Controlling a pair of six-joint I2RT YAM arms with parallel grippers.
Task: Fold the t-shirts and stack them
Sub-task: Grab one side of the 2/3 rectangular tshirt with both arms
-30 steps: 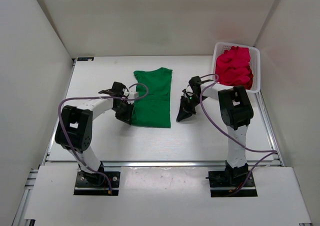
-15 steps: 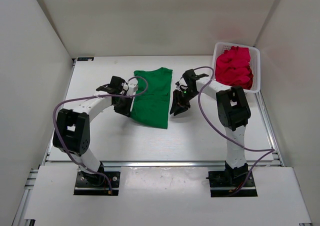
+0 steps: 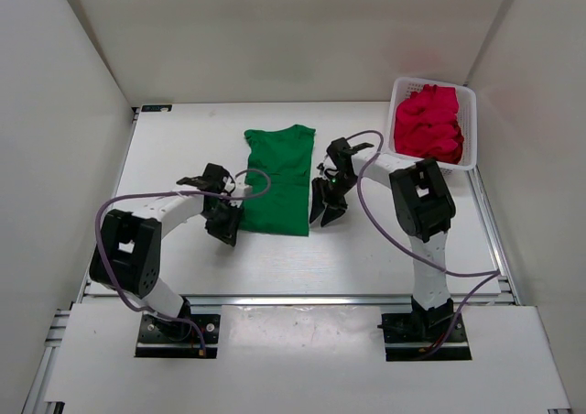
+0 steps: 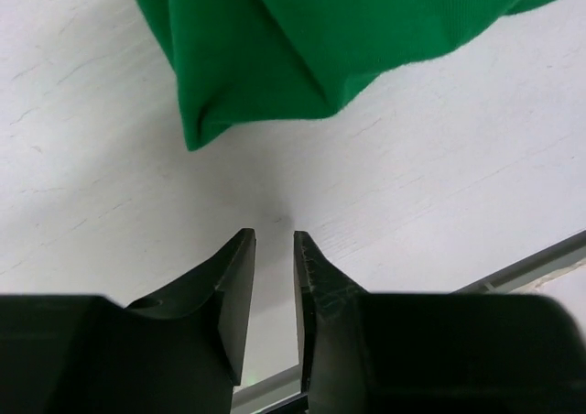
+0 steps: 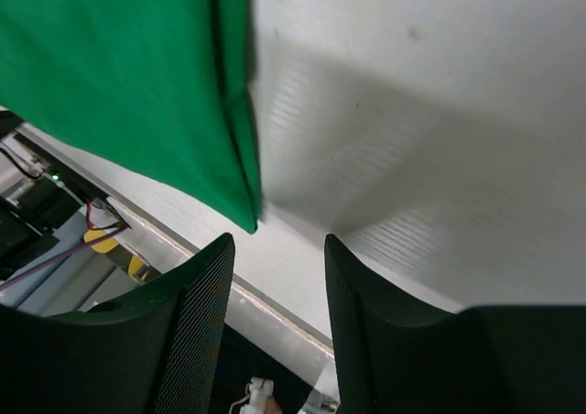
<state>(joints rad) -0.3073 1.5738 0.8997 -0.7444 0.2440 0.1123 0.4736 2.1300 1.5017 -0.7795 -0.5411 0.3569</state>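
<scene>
The green t-shirt point(image 3: 279, 180) lies folded into a long strip in the middle of the table. Its near-left corner shows in the left wrist view point(image 4: 275, 48) and its near-right corner in the right wrist view point(image 5: 119, 75). My left gripper point(image 3: 228, 233) point(image 4: 275, 235) hovers just off the near-left corner, empty, its jaws a narrow gap apart. My right gripper point(image 3: 319, 216) point(image 5: 279, 242) is open and empty just off the near-right corner. Red t-shirts point(image 3: 428, 121) are heaped in the basket.
The white mesh basket point(image 3: 470, 112) stands at the back right corner of the table. White walls enclose the table on three sides. The table's metal front rail shows in the right wrist view point(image 5: 275, 304).
My left gripper has come off the shirt's left edge and moved toward the near edge. My right gripper has shifted left, closer to the shirt's near-right corner. The shirt's near edge has settled flat.
</scene>
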